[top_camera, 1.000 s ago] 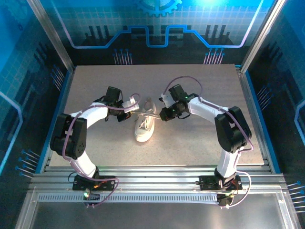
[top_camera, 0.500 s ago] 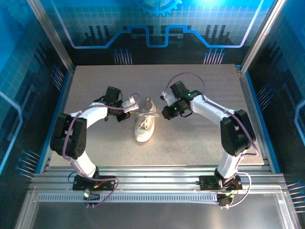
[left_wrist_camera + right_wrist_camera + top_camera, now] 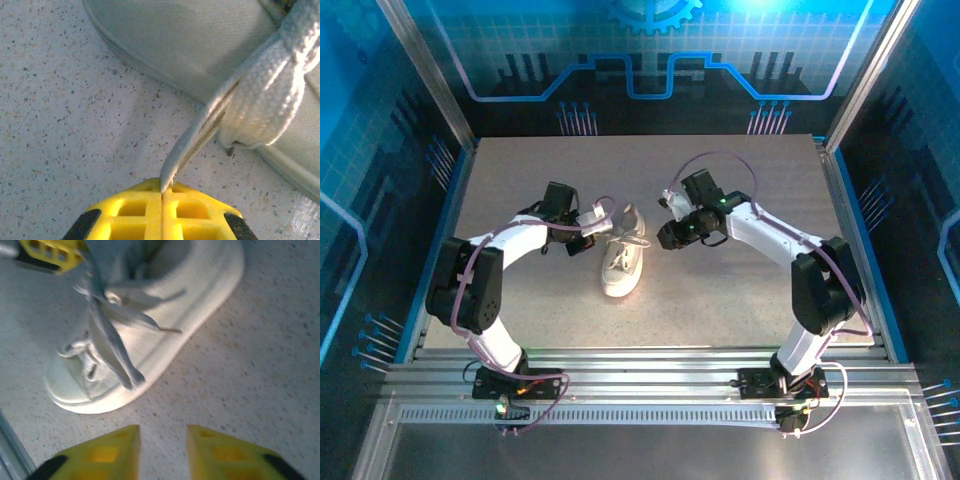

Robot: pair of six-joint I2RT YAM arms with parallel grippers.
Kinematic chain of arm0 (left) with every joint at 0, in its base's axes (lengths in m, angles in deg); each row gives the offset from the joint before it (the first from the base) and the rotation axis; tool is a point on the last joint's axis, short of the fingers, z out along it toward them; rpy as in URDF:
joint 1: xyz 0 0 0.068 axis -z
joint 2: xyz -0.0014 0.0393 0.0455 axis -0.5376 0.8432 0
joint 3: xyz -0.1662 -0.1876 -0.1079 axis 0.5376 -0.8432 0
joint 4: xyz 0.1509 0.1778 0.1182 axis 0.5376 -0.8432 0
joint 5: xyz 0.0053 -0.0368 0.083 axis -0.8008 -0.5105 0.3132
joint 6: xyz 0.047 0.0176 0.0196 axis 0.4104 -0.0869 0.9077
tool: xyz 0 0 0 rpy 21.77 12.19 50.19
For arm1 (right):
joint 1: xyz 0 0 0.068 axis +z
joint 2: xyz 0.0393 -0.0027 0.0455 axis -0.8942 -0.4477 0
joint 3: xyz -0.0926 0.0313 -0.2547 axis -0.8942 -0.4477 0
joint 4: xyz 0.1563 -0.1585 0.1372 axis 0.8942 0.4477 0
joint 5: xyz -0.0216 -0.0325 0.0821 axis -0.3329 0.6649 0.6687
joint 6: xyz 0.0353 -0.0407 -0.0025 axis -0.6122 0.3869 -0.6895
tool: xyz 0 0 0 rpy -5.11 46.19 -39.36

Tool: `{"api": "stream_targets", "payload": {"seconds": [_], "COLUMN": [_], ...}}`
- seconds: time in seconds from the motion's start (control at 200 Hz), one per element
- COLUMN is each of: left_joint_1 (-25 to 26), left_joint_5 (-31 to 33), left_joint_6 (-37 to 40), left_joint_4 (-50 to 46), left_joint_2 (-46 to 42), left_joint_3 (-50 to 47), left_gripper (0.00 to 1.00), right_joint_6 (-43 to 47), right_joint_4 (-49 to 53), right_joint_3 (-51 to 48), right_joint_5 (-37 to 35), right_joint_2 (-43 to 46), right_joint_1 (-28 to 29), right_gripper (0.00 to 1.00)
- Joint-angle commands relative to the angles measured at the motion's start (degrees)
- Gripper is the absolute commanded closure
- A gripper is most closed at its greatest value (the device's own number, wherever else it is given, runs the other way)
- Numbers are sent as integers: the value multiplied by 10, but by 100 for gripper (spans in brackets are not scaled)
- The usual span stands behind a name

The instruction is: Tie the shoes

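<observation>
Tabletop [image 3: 720,300], grey with little specks, holds one white shoe [image 3: 623,262] in its middle, toe pointing to the near edge. The left pincer [image 3: 162,192] sits just left of the shoe, squeezed tight on a flat pale lace [image 3: 200,132] that runs up to the shoe. The right pincer [image 3: 162,440] is just right of the shoe, open a little, with nothing in it.
</observation>
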Motion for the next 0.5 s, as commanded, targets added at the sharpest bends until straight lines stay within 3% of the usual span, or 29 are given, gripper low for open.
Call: {"api": "stream_targets", "payload": {"seconds": [0.0, 0.2, 0.495], "left_joint_1": [6, 10, 13], "left_joint_5": [4, 3, 4], "left_joint_6": [3, 4, 3], "left_joint_4": [-6, -6, -4], "left_joint_2": [-21, -21, -24], "left_joint_3": [-1, 1, 4], "left_gripper": [100, 100, 100], "right_joint_6": [-38, -37, -24], "right_joint_4": [-66, -57, -30], "right_joint_3": [-6, 30, 59], "right_joint_5": [71, 78, 67], "right_joint_2": [-1, -59, -107], "right_joint_1": [-4, 7, 28], "right_gripper": [62, 54, 54]}}
